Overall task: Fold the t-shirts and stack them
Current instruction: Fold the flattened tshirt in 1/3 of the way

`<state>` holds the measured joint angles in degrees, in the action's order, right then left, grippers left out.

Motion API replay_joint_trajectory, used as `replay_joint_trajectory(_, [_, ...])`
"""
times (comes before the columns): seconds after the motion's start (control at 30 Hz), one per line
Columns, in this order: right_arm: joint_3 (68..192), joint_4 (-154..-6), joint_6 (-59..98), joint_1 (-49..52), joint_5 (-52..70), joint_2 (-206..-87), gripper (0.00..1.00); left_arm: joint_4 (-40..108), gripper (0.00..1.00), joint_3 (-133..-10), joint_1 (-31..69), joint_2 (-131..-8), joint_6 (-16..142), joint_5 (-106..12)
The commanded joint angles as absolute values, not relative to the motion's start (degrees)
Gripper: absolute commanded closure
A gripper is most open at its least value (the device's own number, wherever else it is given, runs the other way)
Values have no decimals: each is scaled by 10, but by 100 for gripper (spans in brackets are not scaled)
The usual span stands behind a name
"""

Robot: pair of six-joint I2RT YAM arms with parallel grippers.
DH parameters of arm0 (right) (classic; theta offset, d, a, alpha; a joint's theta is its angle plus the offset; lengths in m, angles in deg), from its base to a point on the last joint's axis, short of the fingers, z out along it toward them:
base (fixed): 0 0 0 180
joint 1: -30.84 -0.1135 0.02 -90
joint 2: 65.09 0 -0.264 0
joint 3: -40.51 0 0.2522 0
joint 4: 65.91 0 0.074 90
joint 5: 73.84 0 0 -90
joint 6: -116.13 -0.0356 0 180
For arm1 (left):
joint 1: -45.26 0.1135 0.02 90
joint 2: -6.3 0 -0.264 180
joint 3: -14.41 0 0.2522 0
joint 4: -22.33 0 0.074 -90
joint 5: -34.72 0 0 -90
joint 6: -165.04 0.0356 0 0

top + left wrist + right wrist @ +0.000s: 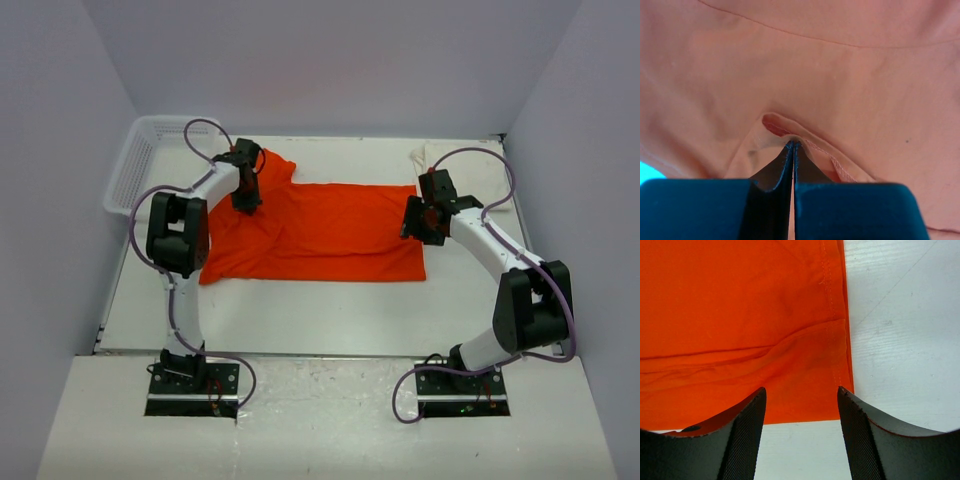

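Surroundings: pale lilac-grey walls close in a flat white table [300,310] on three sides; the two arm bases sit on black plates at its near edge.
Main garment: the bright orange-red cloth t-shirt [330,230] lies spread across the middle of the table, long side running left to right. It is mostly flat, and rumpled at its left end.
Sleeve: one short sleeve juts toward the far edge at the left, just beside the left arm's wrist.
Second garment: the plain cream-white cloth t-shirt [478,168] lies bunched in the far right corner, apart from the orange-red one and partly behind the right arm.
Left gripper [246,204]: lowered onto the left part of the orange-red t-shirt. The left wrist view shows its two dark fingers pressed together with a raised pucker of the fabric pinched at their tips — clamped on the cloth.
Right gripper [416,226]: over the right edge of the orange-red t-shirt. The right wrist view shows its fingers spread apart, straddling the near right corner where a stitched hem meets bare table; nothing lies between them but flat cloth. The tips do not touch the fabric.
Fabric condition: a shallow crease runs across the cloth toward the right hem.
Other item: a white plastic lattice basket [135,170] stands at the far left corner — close to the left arm, not touching the orange-red t-shirt.
Cabling: purple cables [500,165] loop along both arms.
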<state>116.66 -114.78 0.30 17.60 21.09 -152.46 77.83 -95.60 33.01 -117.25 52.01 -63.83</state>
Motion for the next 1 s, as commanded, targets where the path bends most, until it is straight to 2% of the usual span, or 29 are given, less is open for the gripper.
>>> replay_joint_trajectory(0.0, [1170,-1136,10,172,207,-1520,40,765,100,-977,339,-1177,539,-625])
replay_joint_trajectory(0.13, [1168,-1132,10,171,205,-1517,40,744,100,-950,340,-1150,545,-658])
replay_joint_trajectory(0.33, [1168,-1133,11,166,201,-1511,40,698,99,-852,337,-1011,521,-742])
replay_joint_trajectory(0.37, [1168,-1132,11,165,200,-1510,40,692,93,-837,337,-963,521,-747])
replay_joint_trajectory(0.4, [1168,-1132,10,164,199,-1510,40,686,79,-826,337,-940,514,-754])
replay_joint_trajectory(0.47, [1166,-1131,8,163,199,-1511,40,687,69,-791,337,-873,505,-766])
replay_joint_trajectory(0.57, [1170,-1148,-15,163,209,-1524,39,711,64,-752,337,-802,490,-754])
replay_joint_trajectory(0.77, [1132,-1125,-36,160,154,-1512,42,743,64,-660,352,-719,459,-654])
replay_joint_trajectory(0.87, [1108,-1107,-43,145,134,-1491,41,734,41,-612,385,-708,451,-573])
replay_joint_trajectory(0.97, [1101,-1096,-49,120,119,-1470,41,709,39,-551,452,-705,443,-463])
